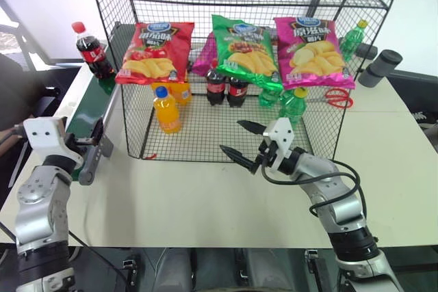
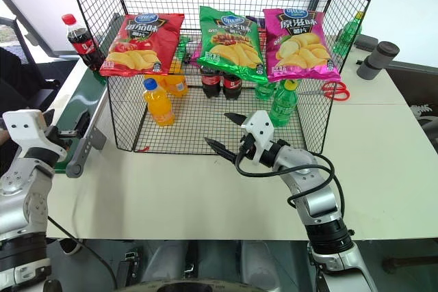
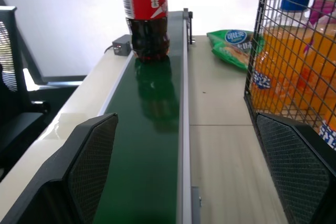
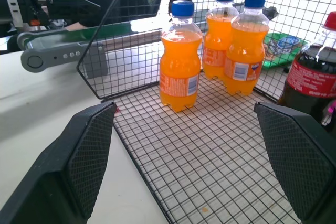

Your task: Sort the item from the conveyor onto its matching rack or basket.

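Left gripper (image 3: 184, 182): fingers (image 3: 89, 166) spread wide, nothing between them, aimed level up the conveyor (image 3: 147, 150) from its near end. Right gripper (image 1: 248, 140): fingers (image 4: 86, 150) spread too, empty, parked at the open front of the rack (image 1: 226, 135), over the surface's middle.

Step in hand, as I read it: waiting to pick. The cola bottle (image 1: 92, 51) stands upright on the belt toward the far left corner of the surface, well apart from the left fingers. Its matches, two colas (image 1: 226, 87), stand mid-rack behind the chip bags (image 1: 239, 49).

Next move probably calls for the bottle to ride down to the left fingers, or a reach up the belt, then a squeeze on the body below the label; it's tall and narrow, so a side knock could tip it.

Edges and room:
- Belt is narrow and railed; the left fingers straddle it, one over the belt's outer side, one over the bare surface beside the rack wall.
- Rack's left mesh wall sits just beside the conveyor, so little swing room there.
- Rack floor is open in front of the colas; orange soda bottle (image 1: 167, 111) at front left, green bottle (image 1: 293, 104) on the right.
- Bare surface along the near edge.
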Tool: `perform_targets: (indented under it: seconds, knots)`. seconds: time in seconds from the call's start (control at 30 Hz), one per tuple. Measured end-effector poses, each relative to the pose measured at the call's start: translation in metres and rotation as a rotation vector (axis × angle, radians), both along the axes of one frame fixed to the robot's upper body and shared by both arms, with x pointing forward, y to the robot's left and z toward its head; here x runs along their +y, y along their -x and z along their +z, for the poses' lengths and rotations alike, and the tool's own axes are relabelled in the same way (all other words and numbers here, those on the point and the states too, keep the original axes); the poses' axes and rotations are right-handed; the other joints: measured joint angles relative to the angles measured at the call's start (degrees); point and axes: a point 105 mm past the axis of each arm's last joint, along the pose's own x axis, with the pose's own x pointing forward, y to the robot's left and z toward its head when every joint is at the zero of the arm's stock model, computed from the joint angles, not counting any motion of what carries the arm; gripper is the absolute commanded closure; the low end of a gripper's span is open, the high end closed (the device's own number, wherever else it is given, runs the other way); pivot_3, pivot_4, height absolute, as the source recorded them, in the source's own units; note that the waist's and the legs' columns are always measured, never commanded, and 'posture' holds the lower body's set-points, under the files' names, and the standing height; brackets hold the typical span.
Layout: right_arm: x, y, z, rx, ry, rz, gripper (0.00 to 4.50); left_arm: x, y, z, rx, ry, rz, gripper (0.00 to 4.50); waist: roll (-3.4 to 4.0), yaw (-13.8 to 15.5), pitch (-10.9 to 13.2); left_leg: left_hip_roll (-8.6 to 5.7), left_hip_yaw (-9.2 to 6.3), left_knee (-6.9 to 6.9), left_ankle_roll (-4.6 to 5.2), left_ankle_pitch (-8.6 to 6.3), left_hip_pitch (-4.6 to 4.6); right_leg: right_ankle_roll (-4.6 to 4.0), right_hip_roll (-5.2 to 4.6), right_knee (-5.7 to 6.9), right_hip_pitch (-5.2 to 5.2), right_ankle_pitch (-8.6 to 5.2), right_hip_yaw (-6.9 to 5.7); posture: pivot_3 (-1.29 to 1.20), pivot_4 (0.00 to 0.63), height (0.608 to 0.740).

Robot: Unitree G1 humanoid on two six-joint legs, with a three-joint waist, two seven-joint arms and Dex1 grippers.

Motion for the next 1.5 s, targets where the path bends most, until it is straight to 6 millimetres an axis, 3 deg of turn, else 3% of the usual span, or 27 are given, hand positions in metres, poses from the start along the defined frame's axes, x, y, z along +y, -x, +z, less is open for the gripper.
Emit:
perform_targets:
  seconds: [0.67,0.93,1.1,1.5]
  knots:
    - [-0.002,-0.002,-0.006,0.019,0.026,0.007,0.11,0.0,-0.001,-0.011,0.037,0.01,0.017,0.0,0.0,0.0,0.0,0.0,0.0,0.0,0.0,0.0,0.0,0.0,-0.01,0.0,0.0,0.0,0.0,0.0,0.15,0.734]
    - [0.0,-0.003,-0.011,0.032,0.036,0.01,0.11,0.023,0.008,-0.011,-0.001,0.043,0.148,0.0,0.0,-0.1,0.0,0.0,0.0,0.0,0.0,0.0,0.0,0.0,-0.01,-0.01,-0.01,0.0,0.0,0.0,0.15,0.734]
    - [0.004,-0.001,-0.011,0.021,0.035,0.022,0.11,0.036,0.017,-0.022,-0.01,0.111,0.212,0.0,0.0,0.0,0.0,0.0,0.0,0.0,0.0,0.0,0.0,0.0,-0.03,0.0,0.0,0.0,-0.01,0.0,0.15,0.734]
    - [0.005,-0.003,-0.013,0.019,0.038,0.01,0.11,0.041,0.017,-0.021,-0.043,0.074,0.222,0.0,-0.01,0.0,0.0,-0.01,0.0,0.0,0.0,0.0,0.0,0.0,-0.04,-0.01,0.0,0.0,-0.02,0.0,0.15,0.734]
